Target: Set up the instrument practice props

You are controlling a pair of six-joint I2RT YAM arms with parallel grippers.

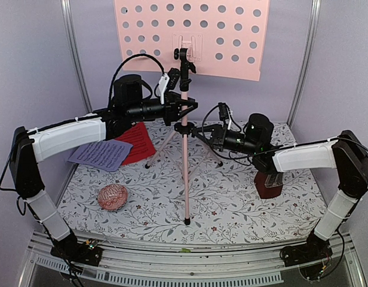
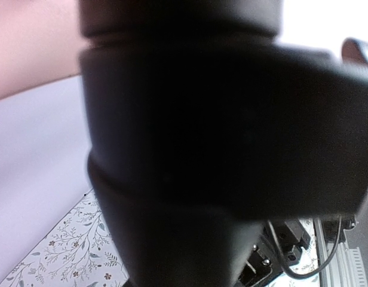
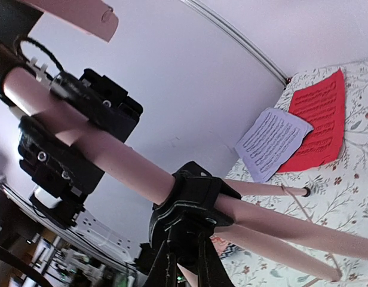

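At ten o'clock on the flower-printed table cover (image 1: 244, 209) lie a lavender printed sheet-music page (image 1: 100, 154) and a red printed sheet-music page (image 1: 138, 140). The lavender one overlaps the red one's edge. Both look thin and limp, so each is best pinched at a free corner.

Near eight o'clock sits a pink-and-red patterned egg-shaped ornament (image 1: 113, 197), well apart from the arms.

At the centre stands the tall pink metal tripod music stand (image 1: 184, 173) with its legs spread. Its hole-perforated desk (image 1: 232, 36) is up at twelve o'clock.

The left gripper (image 1: 185, 109) is clamped across the pink tube just above the leg hub. The right wrist view shows its black pads on either side of the tube, while its own camera is blocked by something dark.

The right gripper (image 1: 201, 133) comes in from three o'clock. Its jaws are drawn almost together against the right side of the black plastic collar (image 3: 193, 200), apparently pinching it.

I judge the stand light but top-heavy, and its smooth tube slippery. Holds close to the collar, as now, should steady it best.

At four o'clock, half hidden under the right arm, is the small dark red-brown pyramid metronome (image 1: 269, 185). It looks rigid with sloping sides, so a grip low on its base seems safest.
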